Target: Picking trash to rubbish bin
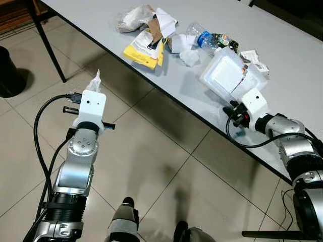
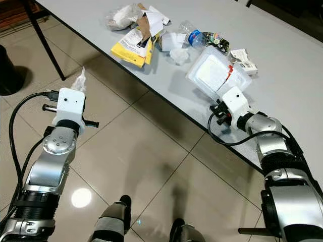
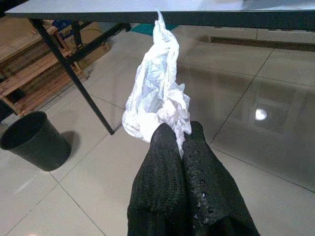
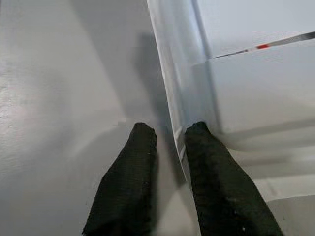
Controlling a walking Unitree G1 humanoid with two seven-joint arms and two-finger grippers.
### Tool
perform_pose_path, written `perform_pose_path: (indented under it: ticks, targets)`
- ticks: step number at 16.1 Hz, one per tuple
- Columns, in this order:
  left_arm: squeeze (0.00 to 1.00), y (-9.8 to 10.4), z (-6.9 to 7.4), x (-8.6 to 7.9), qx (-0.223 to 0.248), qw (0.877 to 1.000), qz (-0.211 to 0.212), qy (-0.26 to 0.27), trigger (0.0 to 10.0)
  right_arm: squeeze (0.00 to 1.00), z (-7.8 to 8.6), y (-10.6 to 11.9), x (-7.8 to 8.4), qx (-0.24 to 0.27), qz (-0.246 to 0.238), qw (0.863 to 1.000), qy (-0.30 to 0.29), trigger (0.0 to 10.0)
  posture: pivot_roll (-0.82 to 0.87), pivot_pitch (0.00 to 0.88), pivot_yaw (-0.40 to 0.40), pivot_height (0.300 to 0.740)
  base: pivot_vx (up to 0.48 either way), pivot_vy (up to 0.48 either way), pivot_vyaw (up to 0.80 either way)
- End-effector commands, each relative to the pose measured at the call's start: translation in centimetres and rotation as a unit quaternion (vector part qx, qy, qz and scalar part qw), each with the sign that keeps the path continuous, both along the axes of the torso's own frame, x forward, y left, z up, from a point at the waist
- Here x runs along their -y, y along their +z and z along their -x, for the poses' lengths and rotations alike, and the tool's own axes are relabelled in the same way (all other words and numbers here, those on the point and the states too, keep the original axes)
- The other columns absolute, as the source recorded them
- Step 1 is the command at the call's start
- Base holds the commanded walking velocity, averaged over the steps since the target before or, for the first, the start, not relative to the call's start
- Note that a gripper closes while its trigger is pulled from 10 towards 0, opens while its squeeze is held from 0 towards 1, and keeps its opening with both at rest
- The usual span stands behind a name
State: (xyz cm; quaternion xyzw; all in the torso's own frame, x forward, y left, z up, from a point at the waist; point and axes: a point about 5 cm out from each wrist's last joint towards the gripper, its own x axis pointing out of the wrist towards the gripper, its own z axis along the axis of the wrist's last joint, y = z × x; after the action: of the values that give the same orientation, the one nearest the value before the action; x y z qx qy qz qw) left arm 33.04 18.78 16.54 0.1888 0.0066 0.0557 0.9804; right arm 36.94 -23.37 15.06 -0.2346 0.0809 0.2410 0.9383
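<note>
In front of the near edge of the desk [image 1: 303, 55], off to the robot's left, the left gripper [image 3: 178, 135] hangs over the tiled floor [image 1: 151, 166] with its two black fingers pressed together on a crumpled white tissue [image 3: 156, 101]; from the head views only the tissue's tip pokes above the white wrist housing, the rest being hidden behind it. The tissue is thin, wrinkled and twisted into a long wad standing up from the fingertips.

At the desk's near edge the right gripper [image 4: 170, 132] has its fingers slightly apart, straddling the rim of a clear plastic food box [image 1: 227, 73]; whether they actually pinch it is hard to tell. The box is translucent, rectangular, with a red-marked strip across its lid.

Further along the desk lie a yellow packet [image 1: 144, 50], torn brown cardboard [image 1: 154, 27], a bagged white wad [image 1: 132, 19], a crushed bottle with a blue label [image 1: 204, 38] and small wrappers [image 1: 252, 58], crowded together. A black bin [image 3: 34, 140] stands on the floor beyond a black desk leg [image 3: 74, 73], partly cut off in the head views.
</note>
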Motion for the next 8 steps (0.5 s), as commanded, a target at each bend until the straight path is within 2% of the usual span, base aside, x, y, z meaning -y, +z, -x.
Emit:
perform_pose_path:
  ticks: [1,6,8]
  targets:
    - [0.0,-0.1,-0.2,0.7,-0.003,1.0,0.002,-0.012,0.0,0.0,0.9,-2.1,0.5,-0.037,-0.006,0.999,-0.017,0.0,0.42,0.246,-0.106,0.74,0.0,0.0,0.0]
    - [0.0,0.2,-0.9,1.9,0.011,0.999,0.009,-0.031,0.0,0.0,0.9,-0.2,0.5,0.043,-0.03,0.998,-0.041,0.0,0.37,0.213,-0.104,0.74,0.0,0.0,0.0]
    - [0.0,-0.1,-1.4,2.7,0.011,0.999,0.016,-0.049,0.0,0.0,1.9,1.2,-0.4,0.115,-0.056,0.99,-0.056,0.0,0.34,0.189,-0.1,0.74,0.0,0.0,0.0]
